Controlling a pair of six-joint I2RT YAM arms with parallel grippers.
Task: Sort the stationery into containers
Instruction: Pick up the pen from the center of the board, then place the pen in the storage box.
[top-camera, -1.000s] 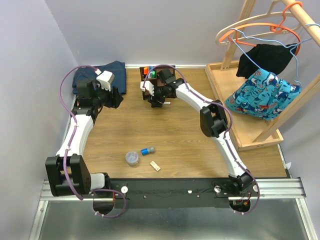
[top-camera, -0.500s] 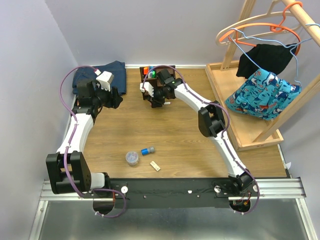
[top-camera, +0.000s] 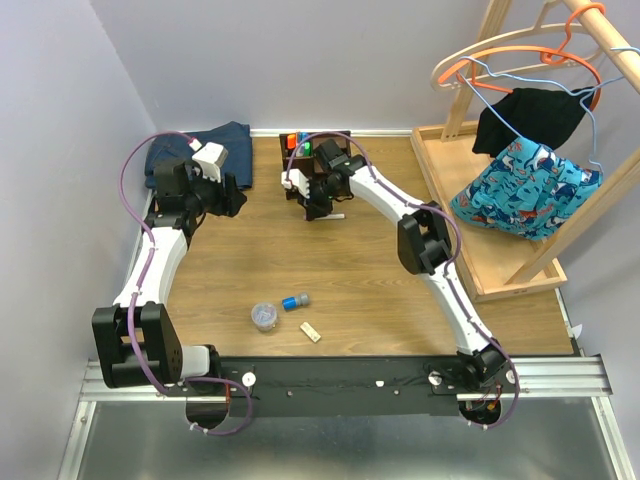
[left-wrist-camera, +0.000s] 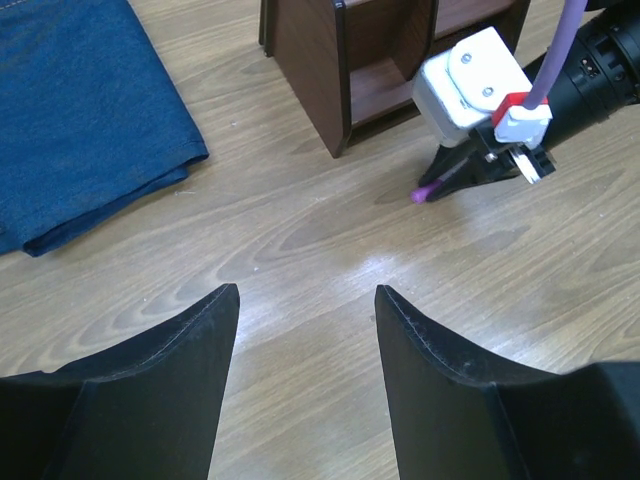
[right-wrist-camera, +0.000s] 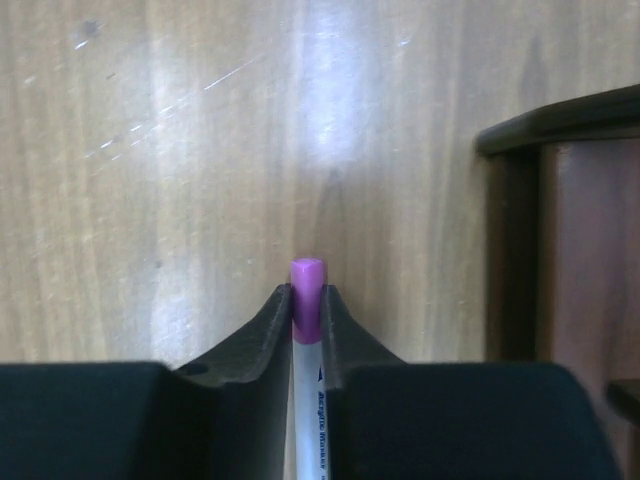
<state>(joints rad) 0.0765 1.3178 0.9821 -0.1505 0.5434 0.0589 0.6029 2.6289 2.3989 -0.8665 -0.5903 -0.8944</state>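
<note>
Right gripper (right-wrist-camera: 307, 308) pinches purple-capped marker (right-wrist-camera: 307, 278) at its cap; left gripper (left-wrist-camera: 307, 293) gapes, empty
Light, stiff, slick, I reckon; I'd hold mid-barrel

The left arm (top-camera: 150, 265), white-shelled with black joints, runs forward from its base along the table's left side and bends at the elbow. The left gripper (left-wrist-camera: 305, 290) tilts downward, its black fingers (left-wrist-camera: 160, 400) spread wide with nothing between them. The right arm (top-camera: 440, 255) stretches far forward and bends leftward. The right gripper (right-wrist-camera: 308, 292) points down, pinching a slim white marker with a purple cap (right-wrist-camera: 306, 385).
</note>
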